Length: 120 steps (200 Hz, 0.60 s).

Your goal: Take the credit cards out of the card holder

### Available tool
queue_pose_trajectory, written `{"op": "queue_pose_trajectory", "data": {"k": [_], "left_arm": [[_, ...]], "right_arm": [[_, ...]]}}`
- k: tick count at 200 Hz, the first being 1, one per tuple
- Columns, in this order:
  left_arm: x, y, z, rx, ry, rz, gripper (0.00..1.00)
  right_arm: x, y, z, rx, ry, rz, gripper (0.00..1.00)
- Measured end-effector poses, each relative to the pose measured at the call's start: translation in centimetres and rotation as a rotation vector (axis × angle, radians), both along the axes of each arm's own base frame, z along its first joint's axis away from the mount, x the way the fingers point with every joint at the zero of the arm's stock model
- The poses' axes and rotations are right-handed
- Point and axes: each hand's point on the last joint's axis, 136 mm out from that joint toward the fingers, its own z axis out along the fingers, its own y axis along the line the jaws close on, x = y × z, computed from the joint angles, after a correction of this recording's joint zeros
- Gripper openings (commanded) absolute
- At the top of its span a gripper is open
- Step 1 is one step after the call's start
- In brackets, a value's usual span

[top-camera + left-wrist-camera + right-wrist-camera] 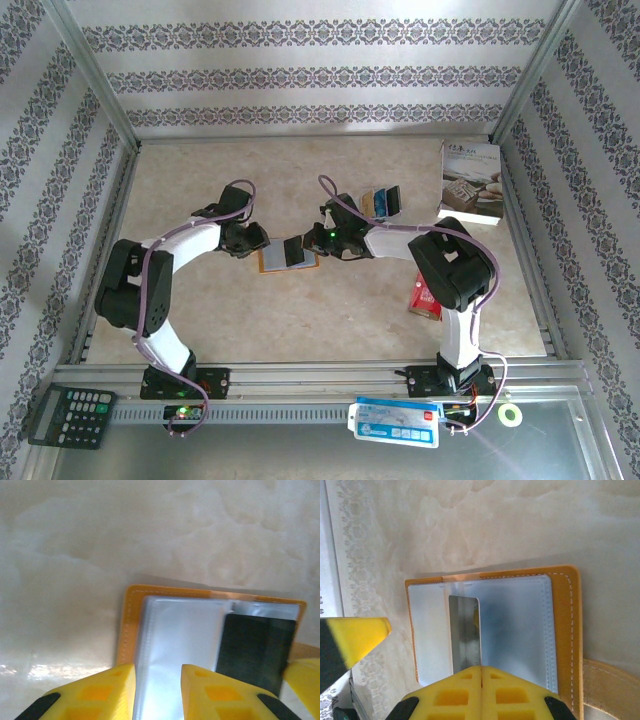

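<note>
Clenched right end effector (481, 670) pinches 1 card (465, 630) inside 1 open card holder (565, 630), lying mid-way across the table (250, 320). Left end effector (157, 672), released, straddles its clear sleeve (175, 635). 3 loose cards (385, 202) lie beside 1 white book (470, 180).

Two arms meet at the open card holder (272, 260) in the middle of the tabletop (200, 320).
The left end effector (252, 240) is at its left edge and the right end effector (310, 243) at its right, with a dark card (296, 250) between them. Three cards (383, 202) lie in a fan behind the right arm. A white book (470, 180) is at the far right. A red packet (425, 297) lies beside the right arm. A calculator (68, 415) sits at the near left corner.
</note>
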Motion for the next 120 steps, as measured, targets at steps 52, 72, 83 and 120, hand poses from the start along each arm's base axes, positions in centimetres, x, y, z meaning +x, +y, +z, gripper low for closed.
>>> {"op": "queue_pose_trajectory", "data": {"k": [52, 72, 83, 120], "left_arm": [[0.2, -3.7, 0.1, -0.097, -0.018, -0.054, 0.18], [-0.1, -4.2, -0.8, -0.091, 0.004, -0.064, 0.15], [-0.2, -4.1, -1.3, -0.086, 0.013, -0.064, 0.14], [-0.5, -3.8, -2.2, -0.068, 0.024, -0.061, 0.13]], "right_arm": [[0.1, 0.3, 0.3, 0.016, -0.010, 0.008, 0.12], [0.3, 0.8, 1.0, 0.053, -0.025, 0.017, 0.19], [0.4, 1.2, 1.5, 0.076, -0.032, 0.025, 0.23], [0.6, 2.0, 2.5, 0.131, -0.045, 0.026, 0.28]]}}
